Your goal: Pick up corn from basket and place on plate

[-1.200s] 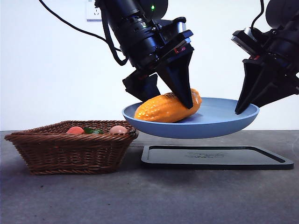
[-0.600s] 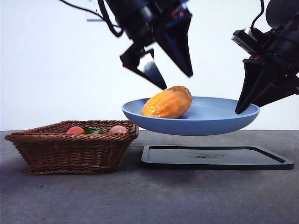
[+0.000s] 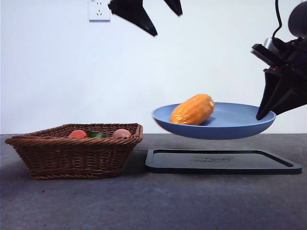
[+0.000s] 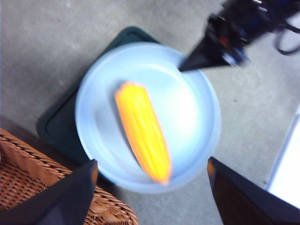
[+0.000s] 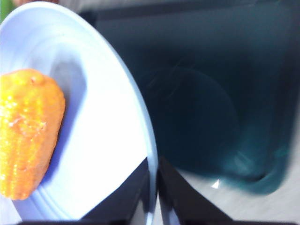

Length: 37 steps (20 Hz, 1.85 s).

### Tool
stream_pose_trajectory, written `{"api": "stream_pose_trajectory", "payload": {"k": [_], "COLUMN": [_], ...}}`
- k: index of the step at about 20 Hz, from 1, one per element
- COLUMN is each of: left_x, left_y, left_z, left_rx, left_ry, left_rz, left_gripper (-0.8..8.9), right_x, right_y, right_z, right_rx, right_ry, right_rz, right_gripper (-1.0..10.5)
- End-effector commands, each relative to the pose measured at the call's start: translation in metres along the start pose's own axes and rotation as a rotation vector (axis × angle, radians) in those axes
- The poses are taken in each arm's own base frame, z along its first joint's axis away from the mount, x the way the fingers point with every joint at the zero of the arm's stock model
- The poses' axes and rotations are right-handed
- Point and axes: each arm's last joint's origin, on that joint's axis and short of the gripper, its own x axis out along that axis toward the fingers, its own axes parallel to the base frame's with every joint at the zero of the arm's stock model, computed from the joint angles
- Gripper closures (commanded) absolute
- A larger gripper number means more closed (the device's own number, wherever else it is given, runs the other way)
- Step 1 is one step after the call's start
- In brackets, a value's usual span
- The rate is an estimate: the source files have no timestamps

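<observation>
We see the corn [image 3: 193,109] lying on the plate [image 3: 240,125], whose rim the right gripper [image 5: 153,187] clamps, while the left gripper [image 4: 150,197] hangs with jaws apart.

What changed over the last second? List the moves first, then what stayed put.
The left pincer let go of the corn, opened and rose to the top edge of the front view. The right pincer, still shut on the rim of the blue plate, carried plate and corn sideways, away from the wicker basket, still above the black tray. Basket, its contents and tray stayed put.
</observation>
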Motion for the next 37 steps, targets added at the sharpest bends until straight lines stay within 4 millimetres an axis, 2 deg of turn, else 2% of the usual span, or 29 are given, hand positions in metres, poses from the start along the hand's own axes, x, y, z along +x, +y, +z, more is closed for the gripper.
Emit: {"api": "stream_pose_trajectory", "payload": {"k": [1,7,13,19,23,25,28,30,34,37], "left_x": [-0.016,-0.034,-0.036,-0.036,-0.036,-0.036,-0.036,-0.036,-0.036,-0.036], "left_y": [-0.005,-0.011,-0.012,-0.012,-0.012,-0.012,-0.012,-0.012,-0.012,-0.012], "left_z": [0.007,0.008,0.005,0.005,0.005,0.005,0.005,0.004,0.004,0.004], "left_rx": [0.021,0.012,0.001,0.001,0.001,0.001,0.0,-0.001,-0.001,-0.003], "left_ry": [-0.033,-0.011,0.02,0.021,0.021,0.022,0.023,0.026,0.028,0.033], "left_rz": [0.003,-0.009,-0.014,-0.014,-0.014,-0.014,-0.014,-0.015,-0.015,-0.016], "left_gripper": [4.32,4.34,4.35,4.35,4.35,4.35,4.35,4.35,4.36,4.36], "right_x": [0.006,0.035,0.063,0.065,0.065,0.064,0.054,0.039,-0.007,-0.046], "right_y": [-0.009,-0.031,-0.049,-0.051,-0.051,-0.05,-0.046,-0.038,-0.007,0.025], "right_z": [0.017,0.042,0.044,0.045,0.045,0.044,0.044,0.043,0.034,0.016], "right_rx": [0.032,0.065,0.088,0.076,0.081,0.082,0.093,0.071,-0.015,-0.112], "right_ry": [-0.014,0.013,0.056,0.048,0.053,0.055,0.065,0.058,0.028,0.016], "right_rz": [-0.001,-0.013,-0.02,-0.022,-0.022,-0.019,-0.024,-0.025,-0.02,-0.009], "right_gripper": [9.5,9.5,9.5,9.4,7.8,7.5,7.5,7.5,7.5,7.5]}}
